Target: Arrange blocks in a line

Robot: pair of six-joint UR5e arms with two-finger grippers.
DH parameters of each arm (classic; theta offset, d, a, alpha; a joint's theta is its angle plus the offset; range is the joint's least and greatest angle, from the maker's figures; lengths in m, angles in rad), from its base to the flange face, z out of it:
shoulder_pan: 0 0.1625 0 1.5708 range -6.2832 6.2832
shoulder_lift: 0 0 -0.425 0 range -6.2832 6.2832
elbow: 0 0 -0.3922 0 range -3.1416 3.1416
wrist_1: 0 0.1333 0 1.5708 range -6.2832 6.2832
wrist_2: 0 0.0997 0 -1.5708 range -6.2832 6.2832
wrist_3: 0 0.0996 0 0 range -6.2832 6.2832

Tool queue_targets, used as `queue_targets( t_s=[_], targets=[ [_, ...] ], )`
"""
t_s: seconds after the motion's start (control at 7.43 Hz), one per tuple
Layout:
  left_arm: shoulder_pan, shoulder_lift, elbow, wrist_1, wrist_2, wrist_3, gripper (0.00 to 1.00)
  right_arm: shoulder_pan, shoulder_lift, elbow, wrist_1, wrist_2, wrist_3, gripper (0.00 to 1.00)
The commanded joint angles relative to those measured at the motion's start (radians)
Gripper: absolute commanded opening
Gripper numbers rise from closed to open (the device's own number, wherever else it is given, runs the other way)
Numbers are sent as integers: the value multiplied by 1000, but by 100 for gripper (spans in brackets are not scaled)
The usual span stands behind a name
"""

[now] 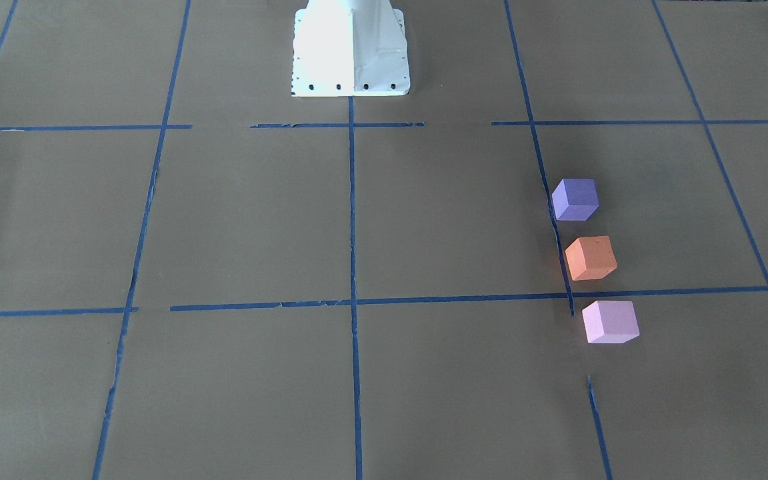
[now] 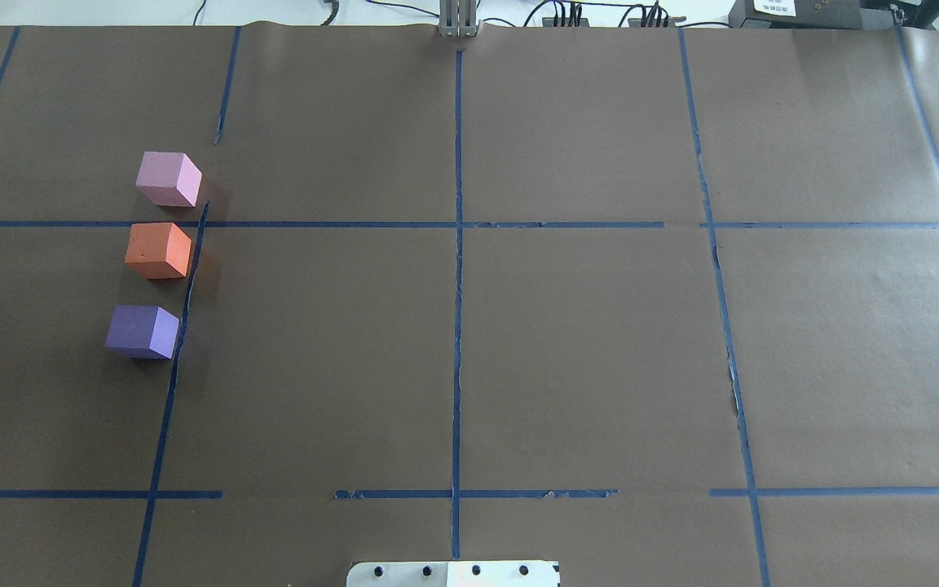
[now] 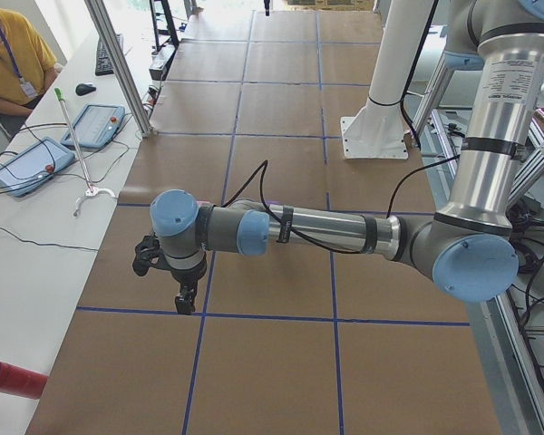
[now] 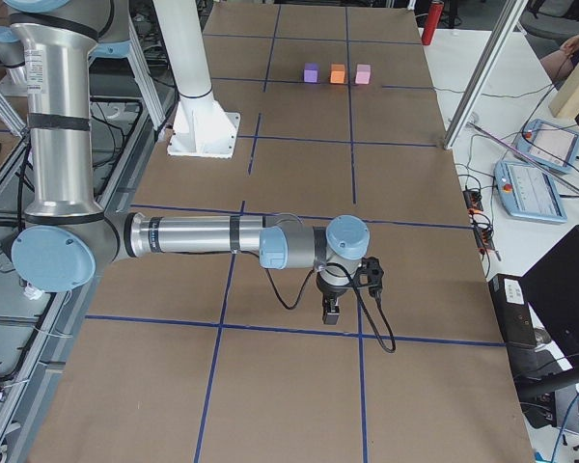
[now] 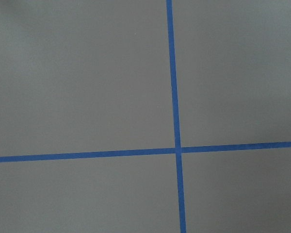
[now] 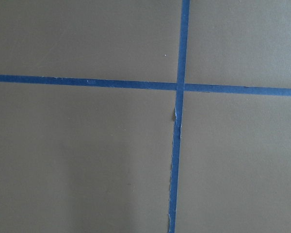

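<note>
Blocks [image 4: 337, 73] well apart from fingers [image 4: 330, 313]

A robotics lab: a brown-papered table [image 2: 584, 342] gridded with blue tape [image 2: 458, 244], a white robot pedestal [image 4: 191, 77] bolted on it, teach pendants [image 3: 95, 125] and a lanyard-wearing operator [image 3: 14, 50] just beside the table.

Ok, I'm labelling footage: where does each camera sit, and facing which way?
Front-facing: across the table, facing the base, at top.
Overhead: behind the base, looking forward; its edge at bottom.
Exterior left: table's left end; left arm near.
Exterior right: table's right end; right arm near.
Left wrist: down onto tape; no body.
Right wrist: likewise.
Front-facing and overhead share the orange block.
</note>
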Motion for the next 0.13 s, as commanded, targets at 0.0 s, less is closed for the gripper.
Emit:
queue_targets(
  t_s=[0.0],
  targets=[
    [1, -1, 23, -1, 0, 1, 99, 0, 0, 0, -1, 0, 0, 100]
  ],
)
